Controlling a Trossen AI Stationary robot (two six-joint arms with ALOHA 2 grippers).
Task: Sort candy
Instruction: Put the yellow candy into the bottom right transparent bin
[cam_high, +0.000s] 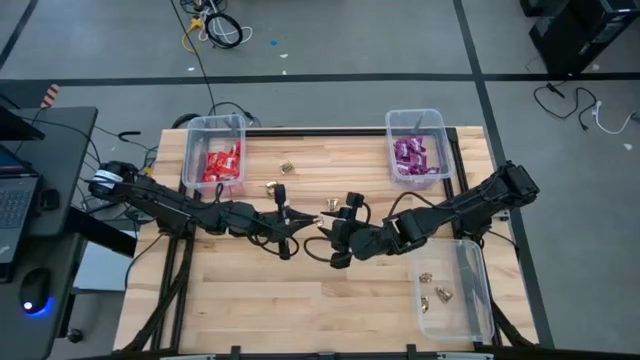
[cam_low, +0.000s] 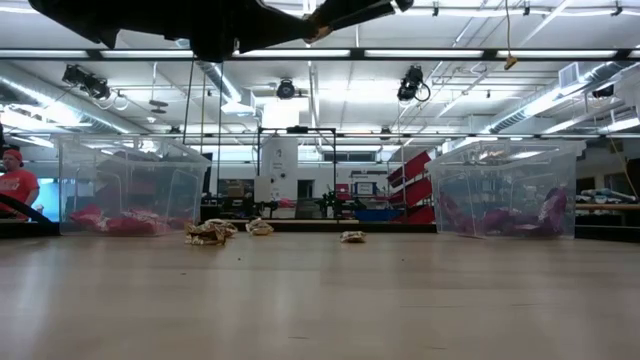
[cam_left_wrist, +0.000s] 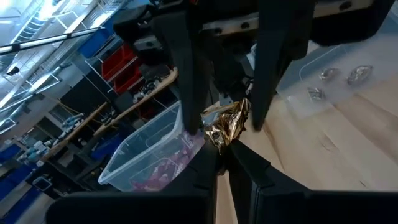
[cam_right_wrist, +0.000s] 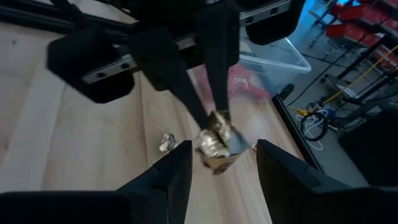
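Note:
A crumpled gold foil candy (cam_left_wrist: 227, 127) hangs in the air above the table's middle, with my left gripper (cam_left_wrist: 227, 158) shut on it. My right gripper (cam_right_wrist: 224, 168) faces it from the table's right and is open. Its fingers (cam_left_wrist: 186, 93) stand on either side of the candy; I cannot tell whether they touch it. Loose gold candies (cam_high: 271, 187) lie on the wood toward the far side. Red packets (cam_high: 220, 165) fill the far-left bin and purple packets (cam_high: 410, 155) the far-right bin. My left gripper pinches the gold candy's near end (cam_right_wrist: 217, 121) between the free ends of its two fingers. The fingers come about level from the table's left. The candy sticks out past the fingertips, lifted clear of the table.
A clear bin (cam_high: 470, 300) at the near right holds a few gold pieces (cam_high: 437, 295). The red bin (cam_high: 190, 150) and the purple bin (cam_high: 440, 130) stand along the far edge. Both arms meet over the middle; bare wood lies in front of them.

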